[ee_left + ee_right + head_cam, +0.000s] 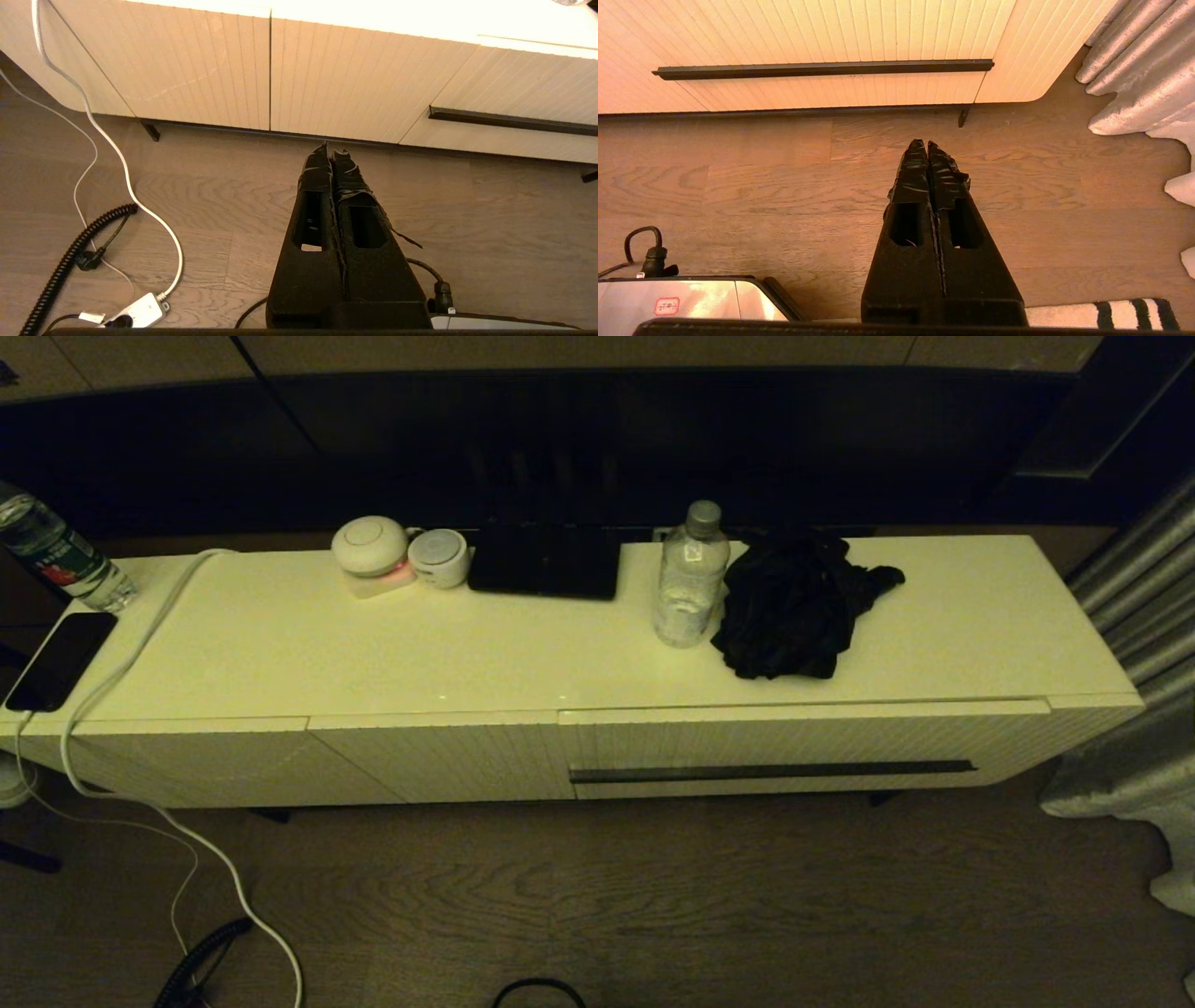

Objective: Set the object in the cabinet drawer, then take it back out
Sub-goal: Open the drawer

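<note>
Head view: the cabinet [560,644] carries a bottle [689,577] just beside a crumpled black cloth [794,607], either perhaps the object to stow, both above the shut drawer [794,747], handy for it; neither arm shows. Left wrist view: the left gripper [331,151] hangs over the floor before the ribbed panels, fingers pressed together, empty. Right wrist view: the right gripper [927,144], fingers likewise together, faces the handle slot [822,69], likely placed to pull it.

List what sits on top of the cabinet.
On the cabinet: a bottle, a crumpled dark cloth, a black flat device, two round white gadgets, a phone, another bottle. The drawer is closed, its inside hidden.
</note>
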### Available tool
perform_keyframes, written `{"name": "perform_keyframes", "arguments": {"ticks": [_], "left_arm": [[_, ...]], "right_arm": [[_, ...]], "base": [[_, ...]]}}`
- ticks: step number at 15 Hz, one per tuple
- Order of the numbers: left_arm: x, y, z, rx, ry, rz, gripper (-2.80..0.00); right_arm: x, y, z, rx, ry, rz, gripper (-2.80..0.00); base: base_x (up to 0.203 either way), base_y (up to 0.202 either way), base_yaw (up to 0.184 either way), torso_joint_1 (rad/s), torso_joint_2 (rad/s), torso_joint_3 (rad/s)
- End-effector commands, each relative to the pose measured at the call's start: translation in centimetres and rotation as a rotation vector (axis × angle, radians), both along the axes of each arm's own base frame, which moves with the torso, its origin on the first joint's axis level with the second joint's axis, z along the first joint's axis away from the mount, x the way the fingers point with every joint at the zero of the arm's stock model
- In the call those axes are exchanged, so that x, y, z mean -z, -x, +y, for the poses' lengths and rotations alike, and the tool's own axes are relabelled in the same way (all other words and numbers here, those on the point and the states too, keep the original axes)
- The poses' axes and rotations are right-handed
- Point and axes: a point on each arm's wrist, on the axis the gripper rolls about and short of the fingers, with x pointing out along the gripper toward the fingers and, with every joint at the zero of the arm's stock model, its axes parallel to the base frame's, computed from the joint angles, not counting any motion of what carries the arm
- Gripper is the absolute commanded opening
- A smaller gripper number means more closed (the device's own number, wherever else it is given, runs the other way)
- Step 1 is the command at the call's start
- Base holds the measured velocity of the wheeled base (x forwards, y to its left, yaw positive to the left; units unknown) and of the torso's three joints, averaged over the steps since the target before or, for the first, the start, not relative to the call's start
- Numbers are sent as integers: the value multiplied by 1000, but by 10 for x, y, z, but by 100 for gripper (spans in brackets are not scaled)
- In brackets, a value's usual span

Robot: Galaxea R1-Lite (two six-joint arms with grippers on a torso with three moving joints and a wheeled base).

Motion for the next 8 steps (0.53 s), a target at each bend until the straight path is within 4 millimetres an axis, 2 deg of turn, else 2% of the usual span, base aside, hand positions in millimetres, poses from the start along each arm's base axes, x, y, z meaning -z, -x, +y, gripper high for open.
{"name": "perform_keyframes", "arguments": {"ticks": [1, 8], "left_arm": [[0, 0, 0, -1, 1, -3, -280], [0, 0, 0, -1, 1, -2, -280]], "right_arm": [[0, 0, 0, 2, -1, 2, -280], [0, 0, 0, 2, 14, 1, -280]], "base": [[0, 0, 0, 0, 0, 0], [0, 0, 0, 0, 0, 0]]}}
